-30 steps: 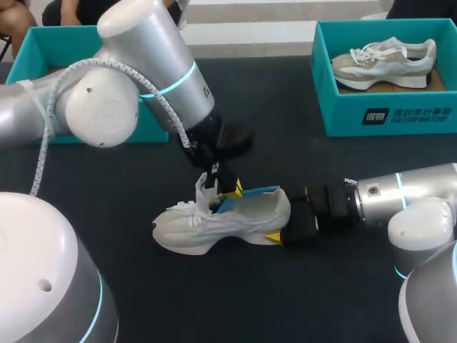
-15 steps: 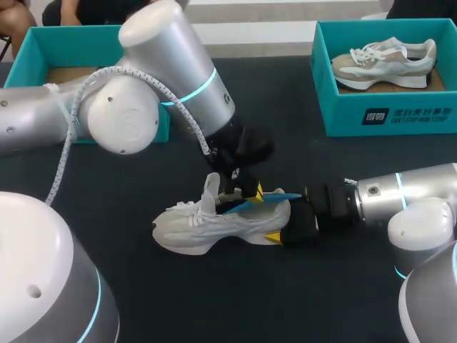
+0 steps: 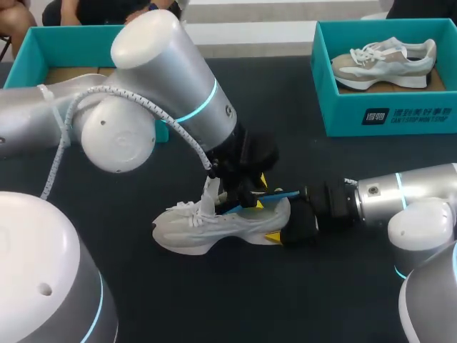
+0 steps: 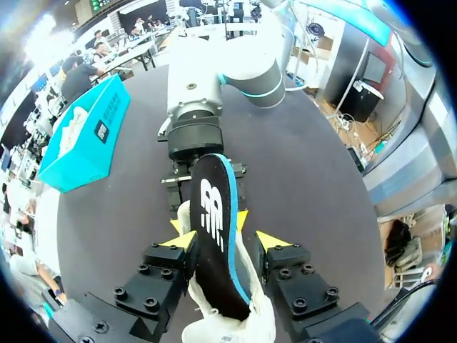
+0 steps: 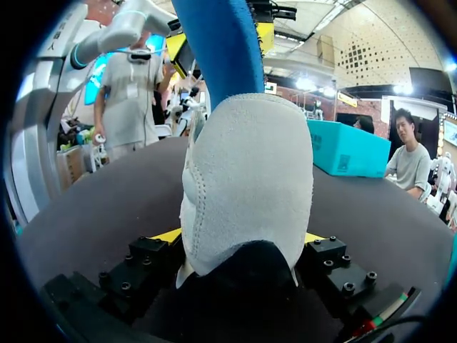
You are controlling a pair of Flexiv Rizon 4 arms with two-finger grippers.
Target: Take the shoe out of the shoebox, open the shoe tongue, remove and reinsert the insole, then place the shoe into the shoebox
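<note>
Farther back on the dark table (image 3: 321,300) stand two teal boxes. The right shoebox (image 3: 389,118) has a second sneaker (image 3: 385,61) lying in it. The left shoebox (image 3: 32,53) is half hidden behind the bulk of the left arm (image 3: 164,93). That arm also covers much of the table's middle in the head view and hides the mouth of the white shoe (image 3: 207,229). The shoe lies on its sole near the table's centre, toe toward the left arm's side, well apart from both boxes, and its tongue (image 3: 209,196) stands up.

The left arm comes in across the table and bends down over the shoe's opening. The left gripper (image 4: 228,241) is part open around the insole (image 4: 214,214), one yellow tip at each long edge. The insole's near end sits down among the white upper and its far end tilts out over the heel. The right arm (image 3: 407,204) lies low and level along the table. The right gripper (image 5: 241,238) pinches the shoe's heel from both sides.
</note>
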